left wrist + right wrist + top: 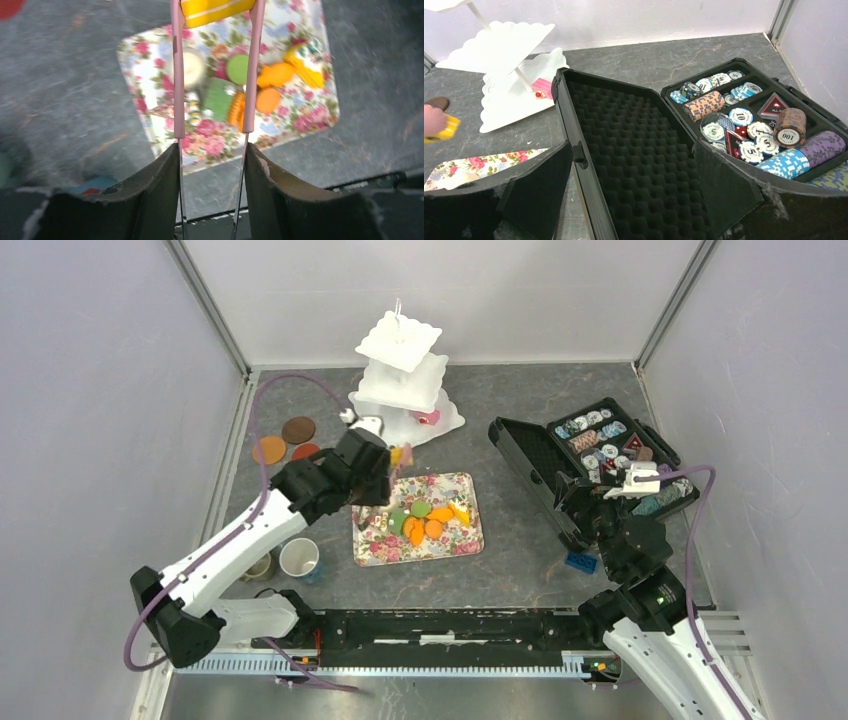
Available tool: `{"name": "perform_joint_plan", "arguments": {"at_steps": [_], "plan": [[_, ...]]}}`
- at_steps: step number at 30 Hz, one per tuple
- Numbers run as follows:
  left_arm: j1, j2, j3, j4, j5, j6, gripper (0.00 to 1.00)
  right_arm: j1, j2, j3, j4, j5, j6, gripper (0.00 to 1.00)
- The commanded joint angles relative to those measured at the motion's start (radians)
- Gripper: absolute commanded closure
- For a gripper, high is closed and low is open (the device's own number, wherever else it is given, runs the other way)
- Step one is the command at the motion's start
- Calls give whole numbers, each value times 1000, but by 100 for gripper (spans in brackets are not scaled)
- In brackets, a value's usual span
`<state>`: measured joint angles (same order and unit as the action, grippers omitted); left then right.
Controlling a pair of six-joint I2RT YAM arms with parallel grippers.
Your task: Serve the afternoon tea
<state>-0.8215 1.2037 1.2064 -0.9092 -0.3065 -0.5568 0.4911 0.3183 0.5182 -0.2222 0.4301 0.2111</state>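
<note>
My left gripper [372, 478] [212, 155] is shut on pink tongs [178, 75], whose tips pinch a yellow striped cake [217, 9] [398, 454] above the far edge of the floral tray [465, 540] [210, 146]. On the tray lie orange biscuits [274, 74], a green round biscuit [237, 68], a green block [219, 95] and a cream cake [193, 67]. A pink cake [430, 417] [542, 87] sits on the bottom tier of the white tiered stand [400, 380] [504, 45]. My right gripper [600, 502] [634, 165] is open and empty over the case lid.
An open black case [600, 455] of patterned chips [749, 115] stands at the right, a blue brick [580, 562] in front of it. Brown and orange saucers [298, 429] lie at the far left. A white cup [299, 558] and a tan cup [262, 566] stand near my left arm.
</note>
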Motion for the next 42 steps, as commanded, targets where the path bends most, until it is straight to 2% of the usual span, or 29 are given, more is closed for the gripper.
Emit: {"name": "perform_joint_plan", "arguments": {"at_steps": [1,5,10,16,19,30,38,42], "plan": [[146,-67,-30,58,26,120,55,5,-4,28,46,12,-16,2],[266,-64,-50,116,43,142,55,5,14,52,37,9,-20,2],[416,-52,-86,268,89,120,55,4,4,49,30,5,-22,2],[542,57,-82,426,124,65,54,5,7,71,14,16,-21,2],[588,136,-58,450,145,47,54,4,2,71,24,13,-21,2],[644,405,102,568,220,15,56,5,25,87,32,0,-11,2],[672,591,306,525,278,4,56,4,14,105,23,-1,-2,2],[693,664,388,517,383,11,56,4,17,118,1,8,-2,2]]}}
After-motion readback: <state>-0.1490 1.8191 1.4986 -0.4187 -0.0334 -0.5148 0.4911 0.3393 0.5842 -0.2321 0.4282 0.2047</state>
